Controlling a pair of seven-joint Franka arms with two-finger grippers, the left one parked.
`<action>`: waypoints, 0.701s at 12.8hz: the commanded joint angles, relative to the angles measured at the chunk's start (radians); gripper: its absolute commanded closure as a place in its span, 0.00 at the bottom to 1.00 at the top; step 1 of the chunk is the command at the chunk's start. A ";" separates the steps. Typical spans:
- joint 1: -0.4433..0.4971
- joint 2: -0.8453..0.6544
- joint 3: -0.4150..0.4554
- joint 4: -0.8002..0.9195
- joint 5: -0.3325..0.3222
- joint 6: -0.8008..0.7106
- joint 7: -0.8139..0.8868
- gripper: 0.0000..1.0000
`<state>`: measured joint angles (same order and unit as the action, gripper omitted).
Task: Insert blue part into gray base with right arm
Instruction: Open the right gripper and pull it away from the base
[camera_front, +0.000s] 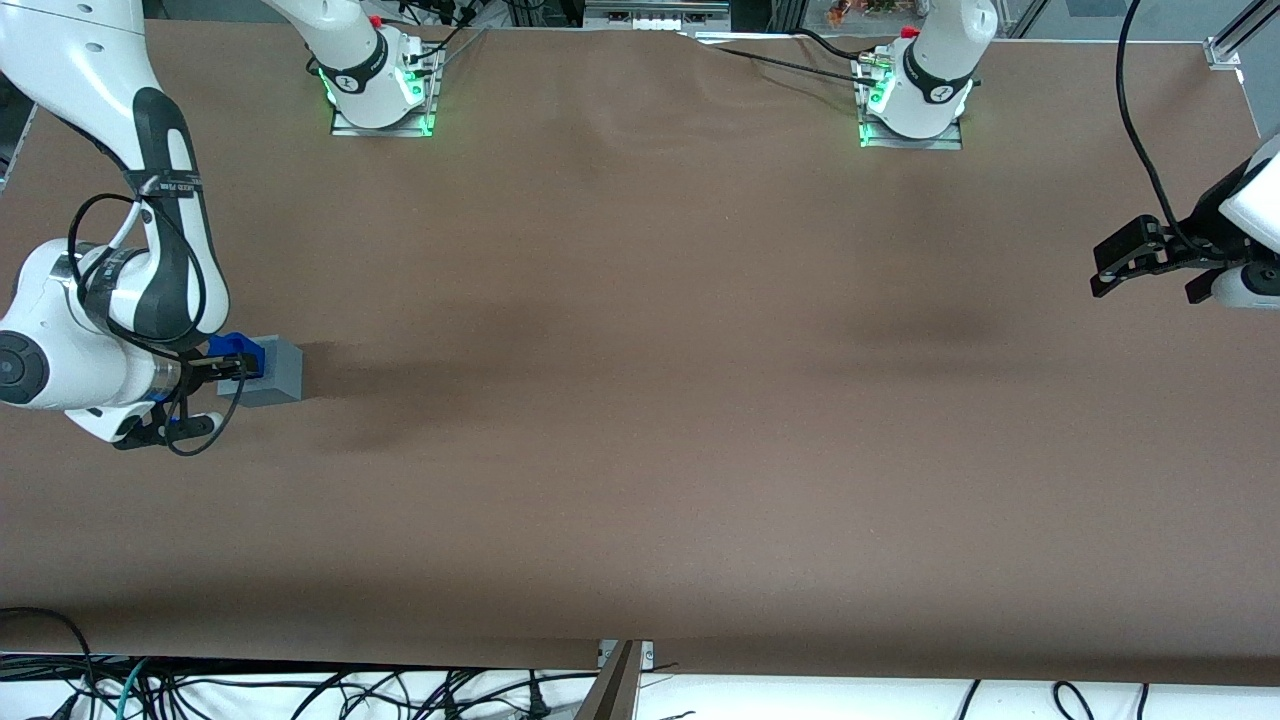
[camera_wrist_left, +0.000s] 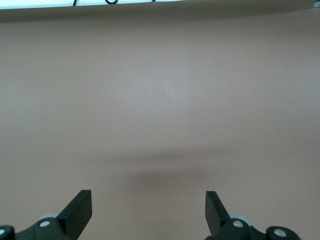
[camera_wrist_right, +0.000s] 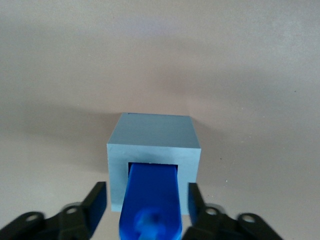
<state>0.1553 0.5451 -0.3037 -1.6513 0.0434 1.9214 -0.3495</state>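
Observation:
The gray base (camera_front: 277, 371) lies on the brown table at the working arm's end, its recess turned up toward the gripper. The blue part (camera_front: 238, 349) sticks out of that recess with one end inside it. In the right wrist view the blue part (camera_wrist_right: 151, 200) sits in the recess of the gray base (camera_wrist_right: 154, 137). My right gripper (camera_front: 236, 370) is level with the part. It is open (camera_wrist_right: 146, 192): its black fingers (camera_wrist_right: 95, 204) stand on either side of the blue part with a gap on each side, touching nothing.
The brown table cover (camera_front: 640, 400) stretches toward the parked arm's end. Two arm bases (camera_front: 380, 90) stand at the table edge farthest from the front camera. Cables (camera_front: 300, 690) lie below the near edge.

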 joint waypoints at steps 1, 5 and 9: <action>0.000 -0.017 0.002 0.043 0.016 -0.010 -0.002 0.00; 0.003 -0.071 0.006 0.177 0.018 -0.091 0.001 0.00; 0.041 -0.103 0.002 0.329 0.004 -0.255 -0.006 0.00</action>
<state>0.1757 0.4474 -0.3012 -1.4011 0.0459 1.7645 -0.3500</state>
